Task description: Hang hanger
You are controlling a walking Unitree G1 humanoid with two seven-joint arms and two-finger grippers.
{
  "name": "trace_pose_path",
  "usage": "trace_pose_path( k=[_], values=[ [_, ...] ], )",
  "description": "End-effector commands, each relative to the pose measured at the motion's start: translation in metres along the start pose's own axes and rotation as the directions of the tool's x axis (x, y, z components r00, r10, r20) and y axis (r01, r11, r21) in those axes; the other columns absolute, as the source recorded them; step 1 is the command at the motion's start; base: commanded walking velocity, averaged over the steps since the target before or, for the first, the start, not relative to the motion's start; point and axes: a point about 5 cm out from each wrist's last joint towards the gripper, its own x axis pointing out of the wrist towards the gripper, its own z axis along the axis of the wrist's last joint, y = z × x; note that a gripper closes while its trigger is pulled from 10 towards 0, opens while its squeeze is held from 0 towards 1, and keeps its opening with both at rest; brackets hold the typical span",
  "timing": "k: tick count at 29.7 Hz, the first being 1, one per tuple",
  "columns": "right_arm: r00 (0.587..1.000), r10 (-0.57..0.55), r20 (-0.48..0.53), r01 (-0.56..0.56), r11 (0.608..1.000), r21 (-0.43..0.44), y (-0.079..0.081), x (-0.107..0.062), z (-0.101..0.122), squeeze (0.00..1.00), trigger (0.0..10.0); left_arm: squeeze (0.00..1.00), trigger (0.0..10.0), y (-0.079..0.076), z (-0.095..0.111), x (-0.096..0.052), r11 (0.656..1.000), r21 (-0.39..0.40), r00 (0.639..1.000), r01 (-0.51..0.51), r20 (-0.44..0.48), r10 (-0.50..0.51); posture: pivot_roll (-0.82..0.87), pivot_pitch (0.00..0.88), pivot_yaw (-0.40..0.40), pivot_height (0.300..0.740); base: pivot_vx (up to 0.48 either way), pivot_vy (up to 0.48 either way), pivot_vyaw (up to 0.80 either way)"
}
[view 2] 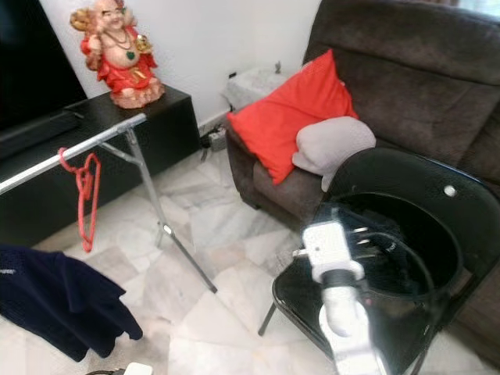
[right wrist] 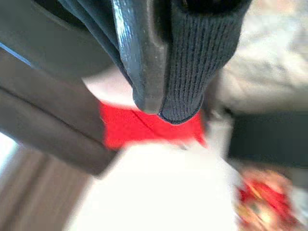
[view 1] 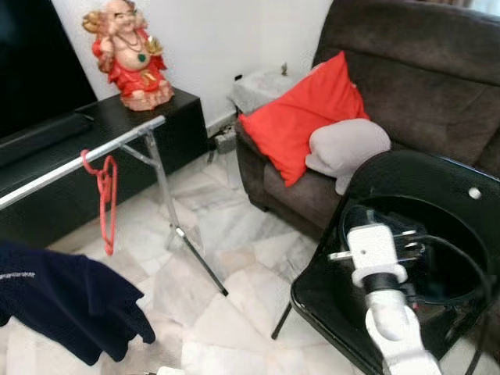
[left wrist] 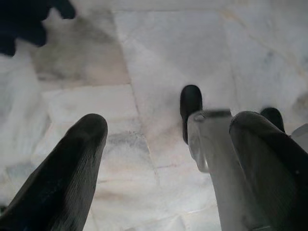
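A red hanger (view 1: 105,199) hangs by its hook from a silver rail (view 1: 78,160) of a folding metal rack on the robot's left. The hanger is thin red plastic or coated wire, seen nearly edge-on, so it reads as a narrow twisted loop tapering to a point at its lower end. It hangs free above the pale marble floor (view 1: 226,250), touching nothing but the rail. Just below and nearer the robot, a dark navy garment (view 1: 66,301) drapes from the same rack.

Behind the rack stands a low black cabinet (view 1: 176,125) with a red-robed laughing Buddha statue (view 1: 129,51) on top. A brown sofa (view 1: 422,86) fills the far right, carrying a red cushion (view 1: 305,117) and a grey cushion (view 1: 348,148).

The right arm (view 1: 387,305) reaches over the seat of a glossy black chair (view 1: 437,234) in front of the sofa, well apart from the hanger. In the right wrist view the right gripper (right wrist: 166,103) has its two dark fingers pressed together with no gap, and nothing can be made out between them.

The left gripper (left wrist: 173,144) points at the floor, its fingers spread wide apart and holding nothing.
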Motion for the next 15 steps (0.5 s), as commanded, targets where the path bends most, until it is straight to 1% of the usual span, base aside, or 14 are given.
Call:
trace_pose_path(
  k=[1, 6, 7, 8, 9, 10, 12, 14, 15],
  values=[
    [0.996, 0.046, 0.075, -0.047, 0.999, 0.006, -0.001, 0.000, 0.012, 0.00, 10.0, 0.00, 10.0, -0.002, -0.010, -0.002, 1.000, -0.007, 0.999, 0.002, -0.033, -0.003, -0.01, 0.045, 0.082, 0.740, 0.000, 0.000, 0.80],
    [0.984, 0.123, 0.128, -0.126, 0.992, 0.013, 0.000, 0.000, 0.020, 0.00, 10.0, 0.00, 10.0, -0.002, -0.010, -0.001, 1.000, -0.009, 0.999, 0.003, -0.032, -0.004, -0.02, 0.050, 0.079, 0.740, 0.000, 0.000, 0.80],
    [0.979, 0.143, 0.146, -0.148, 0.989, 0.020, 0.001, 0.000, 0.023, 0.00, 10.0, 0.00, 10.0, -0.003, -0.010, -0.001, 1.000, -0.009, 0.999, 0.004, -0.032, -0.004, -0.02, 0.051, 0.078, 0.740, 0.000, 0.000, 0.80],
    [0.967, 0.182, 0.180, -0.194, 0.980, 0.051, 0.004, -0.001, 0.030, 0.00, 10.0, 0.00, 10.0, -0.003, -0.010, -0.001, 1.000, -0.010, 0.999, 0.004, -0.032, -0.004, -0.02, 0.052, 0.077, 0.740, 0.000, 0.000, 0.80],
    [0.938, 0.248, 0.244, -0.282, 0.952, 0.116, 0.007, -0.004, 0.042, 0.00, 10.0, 0.00, 10.0, -0.003, -0.009, -0.001, 1.000, -0.012, 1.000, 0.005, -0.031, -0.005, -0.02, 0.052, 0.076, 0.740, 0.000, 0.000, 0.80],
    [0.930, 0.261, 0.258, -0.301, 0.945, 0.130, 0.008, -0.005, 0.045, 0.00, 10.0, 0.00, 10.0, -0.003, -0.009, -0.001, 1.000, -0.012, 1.000, 0.005, -0.031, -0.005, -0.02, 0.052, 0.076, 0.740, 0.000, 0.000, 0.80],
    [0.906, 0.297, 0.303, -0.361, 0.914, 0.185, 0.008, -0.007, 0.054, 0.00, 10.0, 0.00, 10.0, -0.004, -0.009, -0.001, 1.000, -0.014, 1.000, 0.005, -0.031, -0.005, -0.02, 0.052, 0.076, 0.740, 0.000, 0.000, 0.80],
    [0.856, 0.380, 0.351, -0.471, 0.854, 0.223, 0.012, -0.013, 0.064, 0.00, 10.0, 0.00, 10.0, -0.004, -0.009, -0.001, 1.000, -0.014, 1.000, 0.005, -0.031, -0.005, -0.02, 0.054, 0.075, 0.740, 0.000, 0.000, 0.80],
    [0.804, 0.451, 0.388, -0.559, 0.795, 0.236, 0.016, -0.020, 0.070, 0.00, 10.0, 0.00, 10.0, -0.004, -0.009, -0.001, 1.000, -0.014, 1.000, 0.005, -0.031, -0.005, -0.02, 0.054, 0.075, 0.740, 0.000, 0.000, 0.80]
  ],
)
